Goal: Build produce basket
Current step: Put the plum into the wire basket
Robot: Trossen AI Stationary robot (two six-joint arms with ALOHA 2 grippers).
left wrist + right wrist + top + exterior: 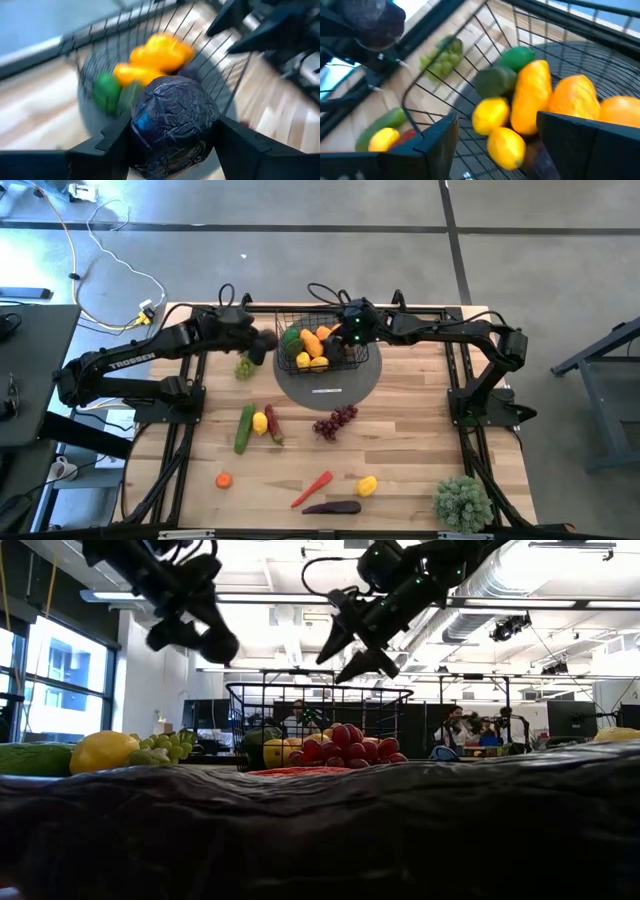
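My left gripper (172, 135) is clamped on a dark purple round fruit (172, 122) just beside the basket (345, 363) on the grey mat (350, 385). My right gripper (497, 137) hangs over the basket's lemons (492, 115), fingers apart.

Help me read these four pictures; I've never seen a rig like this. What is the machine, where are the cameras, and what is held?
Two dark robot arms work at a wooden table. One camera looks down from above, one sits at table height, one rides on each wrist. The left pincer holds a dark purple, crinkly ball beside the basket. The right pincer hangs open over the basket, which holds yellow, orange and green produce. Grapes, a cucumber, a chilli and a potted plant lie on the table.
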